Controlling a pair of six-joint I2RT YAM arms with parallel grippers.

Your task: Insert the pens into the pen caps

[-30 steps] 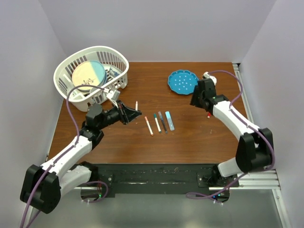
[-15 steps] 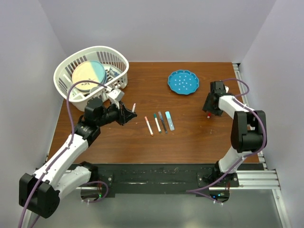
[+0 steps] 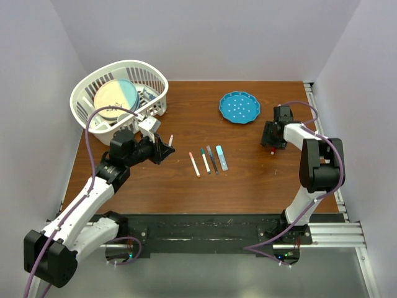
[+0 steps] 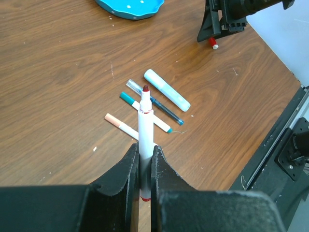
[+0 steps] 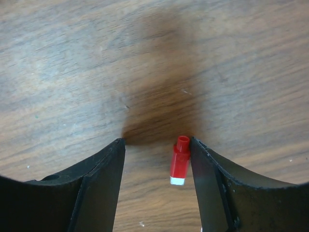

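On my near left, the left gripper (image 4: pixel 144 155) is clamped tight on a white pen (image 4: pixel 145 126), whose dark red tip points away from the fingers, out over the table (image 3: pixel 248 183). Just beyond it, four more pens (image 3: pixel 208 160) lie side by side mid-table: one salmon-ended, one teal-ended, one thin and dark, one thicker and light blue. Further right, the right gripper (image 5: pixel 155 145) points down at the wood with its jaws standing well apart and gripping nothing. A red cap (image 5: pixel 179 160) lies flat between them, close against one finger; I cannot tell if it touches. At the back sit a blue plate (image 3: pixel 239 107) and a white basket (image 3: pixel 118 65).
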